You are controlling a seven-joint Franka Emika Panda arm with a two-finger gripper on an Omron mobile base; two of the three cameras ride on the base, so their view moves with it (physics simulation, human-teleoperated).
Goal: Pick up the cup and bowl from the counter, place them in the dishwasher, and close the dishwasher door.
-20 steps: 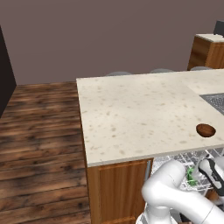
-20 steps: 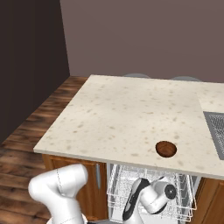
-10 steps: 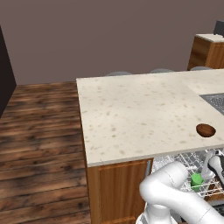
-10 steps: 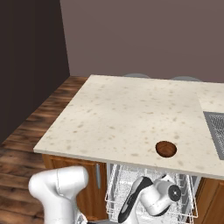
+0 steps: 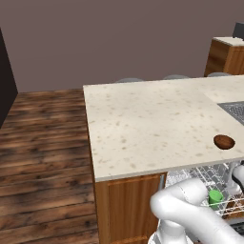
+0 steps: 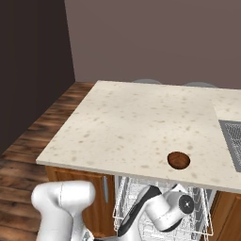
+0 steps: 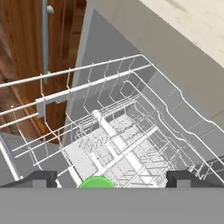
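Flat, even rendered light — no glare, faint shadow under the worktop (image 5: 143, 124) edge; hand view slightly soft.

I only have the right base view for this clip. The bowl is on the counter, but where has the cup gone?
Observer: The cup sits in the pulled-out white wire rack of the dishwasher, seen in the left base view.
Operator: Is the tool gripping it?
Observer: In the hand view the fingertips stand wide apart, with the cup's green rim low between them; it looks released.
Operator: Anything else in that rack?
Observer: The hand view shows bare wire ahead of the tool; the bowl remains on the counter.
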